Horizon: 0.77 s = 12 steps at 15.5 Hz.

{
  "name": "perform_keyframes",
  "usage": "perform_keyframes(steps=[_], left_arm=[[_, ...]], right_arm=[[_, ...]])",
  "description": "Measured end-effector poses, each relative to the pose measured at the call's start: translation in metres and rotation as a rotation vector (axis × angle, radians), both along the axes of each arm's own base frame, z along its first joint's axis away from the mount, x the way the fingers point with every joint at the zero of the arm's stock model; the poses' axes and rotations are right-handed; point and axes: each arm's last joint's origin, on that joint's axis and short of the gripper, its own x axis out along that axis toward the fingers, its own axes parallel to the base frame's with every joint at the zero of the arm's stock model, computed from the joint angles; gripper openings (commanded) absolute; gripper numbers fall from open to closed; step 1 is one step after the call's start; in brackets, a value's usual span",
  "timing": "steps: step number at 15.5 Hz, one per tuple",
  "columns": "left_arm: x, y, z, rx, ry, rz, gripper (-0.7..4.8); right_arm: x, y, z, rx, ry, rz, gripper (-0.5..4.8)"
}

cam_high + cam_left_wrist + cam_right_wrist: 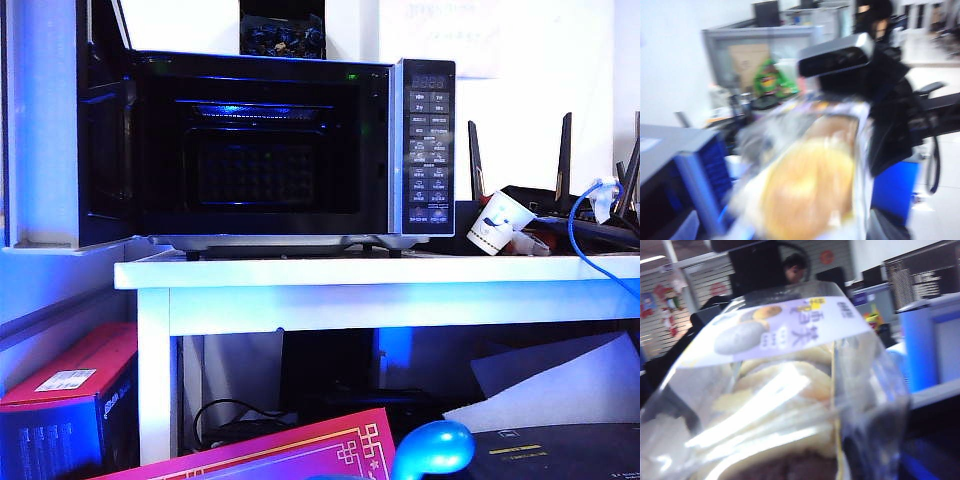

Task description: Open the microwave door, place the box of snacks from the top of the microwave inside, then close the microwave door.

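Observation:
The microwave (270, 140) stands on the white table (380, 272). Its door (100, 140) is swung wide open to the left and the cavity is dark. Neither arm nor the box shows in the exterior view. The box of snacks (785, 390), clear plastic with a pale label and yellow pastries inside, fills the right wrist view. My right gripper is shut on it, with its fingers hidden under the box. The left wrist view is blurred and shows the same box (810, 185) close up. My left gripper (782, 232) stands open around it, its fingers only dim shapes at either side.
A black carton of blue-wrapped sweets (282, 35) sits on top of the microwave. A paper cup (498, 222), a router with antennas (565, 150) and a blue cable (590, 230) crowd the table's right part. Boxes lie under the table.

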Motion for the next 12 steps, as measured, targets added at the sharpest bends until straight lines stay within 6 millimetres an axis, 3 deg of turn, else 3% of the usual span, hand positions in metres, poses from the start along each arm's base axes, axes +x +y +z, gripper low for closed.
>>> perform_keyframes(steps=[6, 12], left_arm=[[0.007, 0.005, 0.000, 0.033, -0.035, 0.314, 4.79], [0.009, 0.006, 0.003, 0.005, -0.049, 0.383, 4.79]], right_arm=[[0.008, -0.010, -0.002, 0.015, -0.027, -0.064, 2.72], [0.047, 0.001, -0.038, 0.034, 0.051, -0.205, 2.72]])
